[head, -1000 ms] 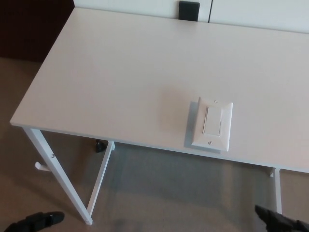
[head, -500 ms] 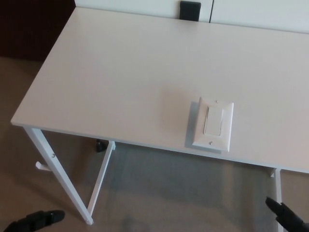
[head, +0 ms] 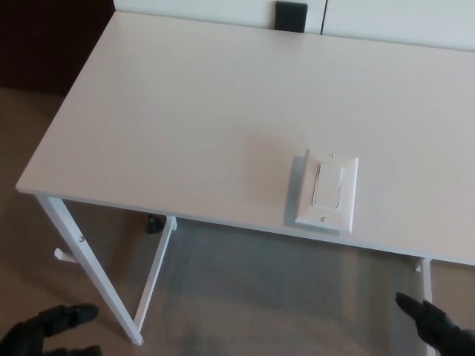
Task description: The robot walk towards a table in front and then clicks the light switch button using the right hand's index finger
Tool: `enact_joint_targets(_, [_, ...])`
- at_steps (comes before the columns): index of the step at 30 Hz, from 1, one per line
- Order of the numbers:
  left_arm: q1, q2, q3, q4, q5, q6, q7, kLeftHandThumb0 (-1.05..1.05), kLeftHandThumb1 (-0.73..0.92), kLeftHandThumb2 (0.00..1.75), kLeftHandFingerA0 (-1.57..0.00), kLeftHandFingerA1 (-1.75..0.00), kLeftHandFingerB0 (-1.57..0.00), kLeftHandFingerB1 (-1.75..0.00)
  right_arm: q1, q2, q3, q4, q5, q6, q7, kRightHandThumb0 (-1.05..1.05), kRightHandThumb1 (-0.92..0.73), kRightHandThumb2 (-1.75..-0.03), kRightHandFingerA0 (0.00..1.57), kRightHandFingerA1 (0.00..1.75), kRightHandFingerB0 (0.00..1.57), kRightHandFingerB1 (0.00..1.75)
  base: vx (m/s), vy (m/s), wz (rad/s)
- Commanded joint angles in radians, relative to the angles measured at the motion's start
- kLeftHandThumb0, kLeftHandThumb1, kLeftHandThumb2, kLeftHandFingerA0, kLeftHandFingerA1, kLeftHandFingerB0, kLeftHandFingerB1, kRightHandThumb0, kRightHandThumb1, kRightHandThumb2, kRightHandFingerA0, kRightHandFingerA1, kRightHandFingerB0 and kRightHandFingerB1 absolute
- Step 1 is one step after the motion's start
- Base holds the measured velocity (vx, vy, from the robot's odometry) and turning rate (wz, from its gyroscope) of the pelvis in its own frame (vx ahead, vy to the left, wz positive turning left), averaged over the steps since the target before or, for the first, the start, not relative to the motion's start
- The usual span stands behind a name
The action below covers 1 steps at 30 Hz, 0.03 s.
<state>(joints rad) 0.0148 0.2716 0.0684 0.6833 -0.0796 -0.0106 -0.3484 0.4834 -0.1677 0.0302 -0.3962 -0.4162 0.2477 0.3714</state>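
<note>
Near the front edge of the white desk point(head: 185, 111), toward the right, a white light switch point(head: 326, 191) is lying flat, its rocker button point(head: 326, 185) framed by a plate with a small screw at the far end and another at the near end. No writing or brand is being shown on it. At the far edge, a black wall outlet point(head: 291, 15) is being partly cut off by the picture's top. Below the desk, at the lower right corner, the right hand point(head: 438, 330) is being held low with one finger pointing up-left, well apart from the switch. At the lower left, the left hand point(head: 48, 332) is being held with its fingers spread, gripping nothing.
</note>
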Motion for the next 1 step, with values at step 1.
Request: enact_joint_targets(1, [-0.070,0.025,0.023,0.002,-0.002,0.007,0.010,-0.18,0.66,0.58,-0.61,-0.48,-0.39,-0.40,-0.082,-0.023,0.000,-0.002,0.037,0.054,0.009,-0.28,-0.79,-0.76,0.00,0.21,0.00,0.10,0.00,0.000,0.00])
